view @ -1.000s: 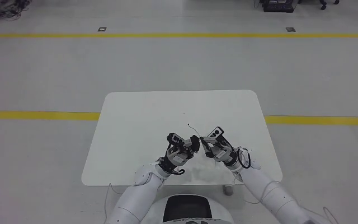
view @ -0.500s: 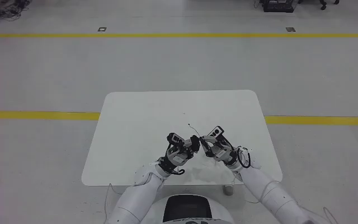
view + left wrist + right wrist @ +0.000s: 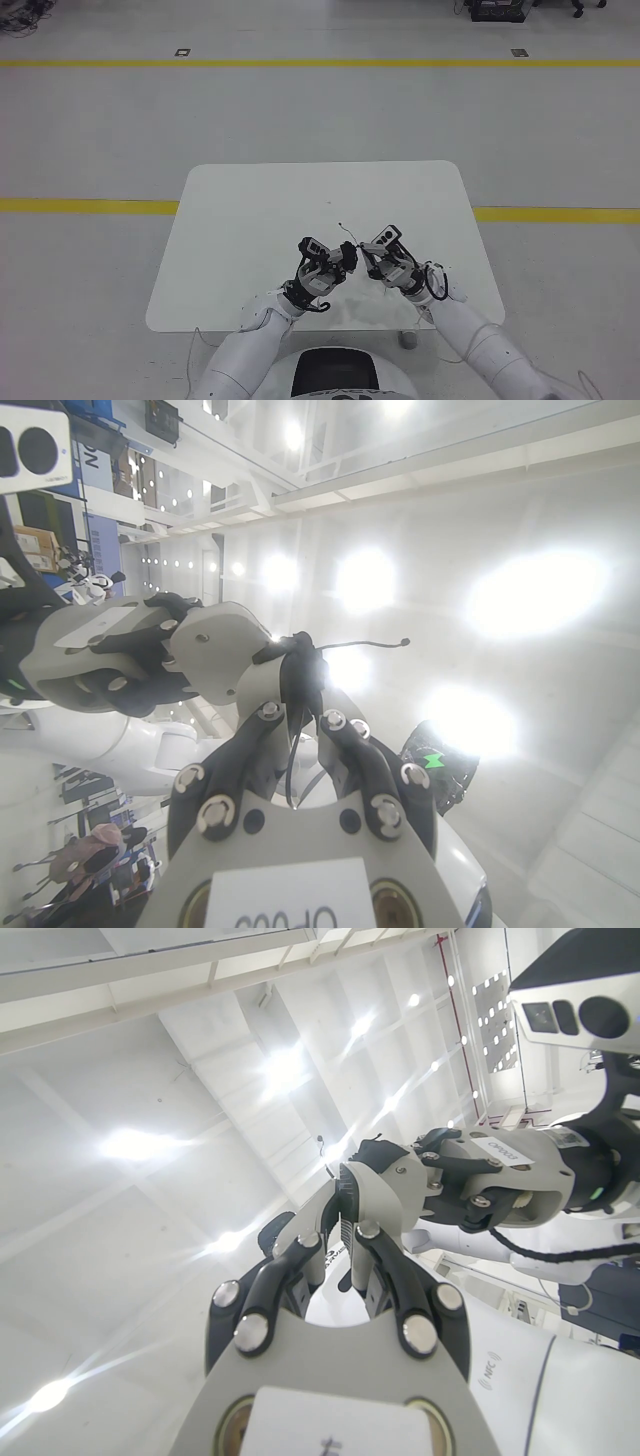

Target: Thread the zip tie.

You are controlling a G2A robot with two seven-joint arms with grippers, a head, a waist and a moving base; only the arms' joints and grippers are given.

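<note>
**ZIP TIE PINCHED BETWEEN BOTH CLAWS**

The left gripper (image 3: 346, 257) and right gripper (image 3: 366, 258) meet tip to tip above the white rectangular table (image 3: 250, 220), just 5 o'clock of its centre. Both are fully closed on the thin black plastic zip tie (image 3: 365, 644). Its free end points to 11 o'clock.

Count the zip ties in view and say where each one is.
1. The zip tie is pinched between the left gripper and right gripper, above the table; another hidden in the jaws cannot be ruled out.
</note>
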